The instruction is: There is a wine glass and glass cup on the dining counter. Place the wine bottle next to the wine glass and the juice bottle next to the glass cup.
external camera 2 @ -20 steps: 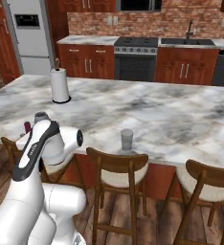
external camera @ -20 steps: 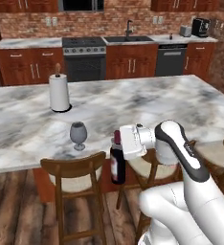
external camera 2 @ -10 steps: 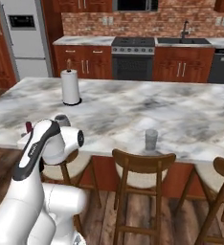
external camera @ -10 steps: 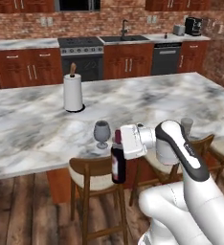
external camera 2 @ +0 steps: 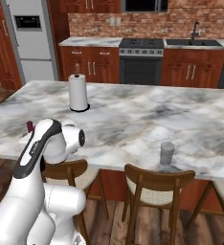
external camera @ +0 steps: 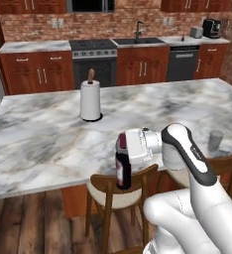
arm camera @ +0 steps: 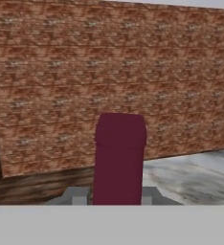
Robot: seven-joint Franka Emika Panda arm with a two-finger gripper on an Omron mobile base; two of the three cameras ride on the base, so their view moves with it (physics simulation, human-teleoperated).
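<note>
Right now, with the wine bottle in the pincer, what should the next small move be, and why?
Probably carry the wine bottle forward over the dining counter. The pincer grips it by the neck upright, but its body hangs off the near edge above a stool.

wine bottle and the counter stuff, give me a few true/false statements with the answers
1. The gripper is shut on the wine bottle. True.
2. The wine bottle stands on the dining counter. False: it hangs in the air at the counter's near edge, above a stool.
3. The glass cup lies on its side. False: it stands upright.
4. A paper towel roll stands on the dining counter. True.
5. The wine bottle's neck is green. False: it is dark red.
</note>
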